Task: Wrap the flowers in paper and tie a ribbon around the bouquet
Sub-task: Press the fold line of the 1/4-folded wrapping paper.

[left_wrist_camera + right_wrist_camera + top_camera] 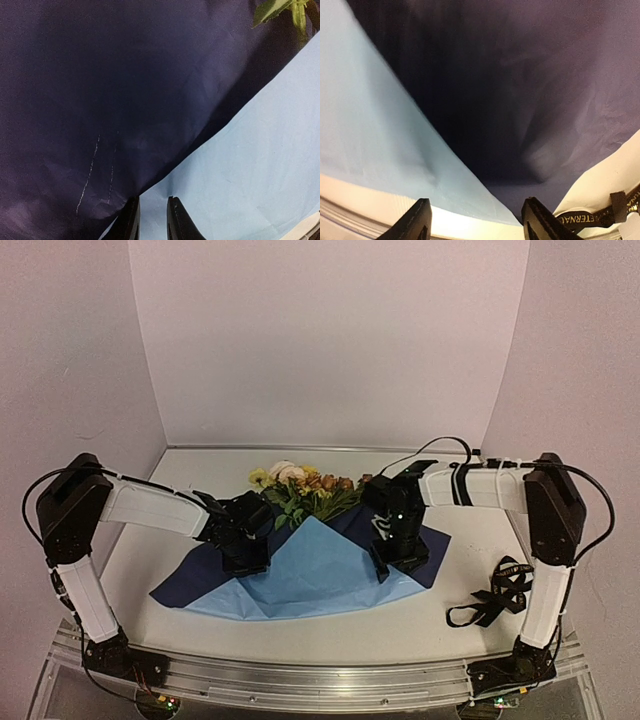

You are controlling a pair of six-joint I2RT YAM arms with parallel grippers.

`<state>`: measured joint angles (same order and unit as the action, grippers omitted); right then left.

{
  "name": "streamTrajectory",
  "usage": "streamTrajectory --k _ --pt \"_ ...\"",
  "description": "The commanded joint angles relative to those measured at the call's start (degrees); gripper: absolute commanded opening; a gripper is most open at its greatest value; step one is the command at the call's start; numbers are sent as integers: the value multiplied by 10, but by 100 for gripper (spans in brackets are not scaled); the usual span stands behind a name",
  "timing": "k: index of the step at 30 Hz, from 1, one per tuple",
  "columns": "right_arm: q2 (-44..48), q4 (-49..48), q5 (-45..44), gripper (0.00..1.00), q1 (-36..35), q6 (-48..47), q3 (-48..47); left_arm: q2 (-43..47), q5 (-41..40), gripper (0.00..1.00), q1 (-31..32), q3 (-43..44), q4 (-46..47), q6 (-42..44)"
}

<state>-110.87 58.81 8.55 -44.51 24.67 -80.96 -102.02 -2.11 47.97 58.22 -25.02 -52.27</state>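
- The large rectangular sheet of paper (310, 570), light blue on one face and dark navy on the other, lay spread on the pale desk (430, 625). A light blue flap was folded up over its middle, and navy showed on both sides of that flap.
- The small bunch of yellow, cream and rust-brown flowers (300, 485) with green leaves lay at the far edge of the sheet. The blooms stuck out beyond the paper, and the stems were hidden under the fold.
- The wrap looked only begun: one flap was over, the paper was not rolled into a cone, and the navy side wings were flat.
- The left end effector (152, 199) sat low on the paper at the line where navy met light blue. Its jaws stood narrow, and I could not tell whether they pinched the paper's edge.
- The right end effector (477, 202) hovered over the right side of the sheet with its jaws wide and nothing between them.
- The long narrow black ribbon (497, 595) with pale lettering lay loose on the desk, right of the paper and apart from it. The tying had not started.
- Judged from this, closing the sides around the stems and the whole tie remained.
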Motion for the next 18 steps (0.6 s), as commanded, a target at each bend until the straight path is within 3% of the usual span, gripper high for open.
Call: streamTrajectory --k 1,11,15,18 --pt "50 -49 56 64 10 -64 80 -5 -7 20 1 -9 2 3" --pt "65 -113 61 59 23 -74 182 -14 -8 20 1 -15 2 6" --pt "80 -87 44 53 17 -19 184 -19 -11 20 1 -16 -1 9" --pt "105 -31 -22 54 -2 -3 184 -18 -17 20 1 -18 -6 20"
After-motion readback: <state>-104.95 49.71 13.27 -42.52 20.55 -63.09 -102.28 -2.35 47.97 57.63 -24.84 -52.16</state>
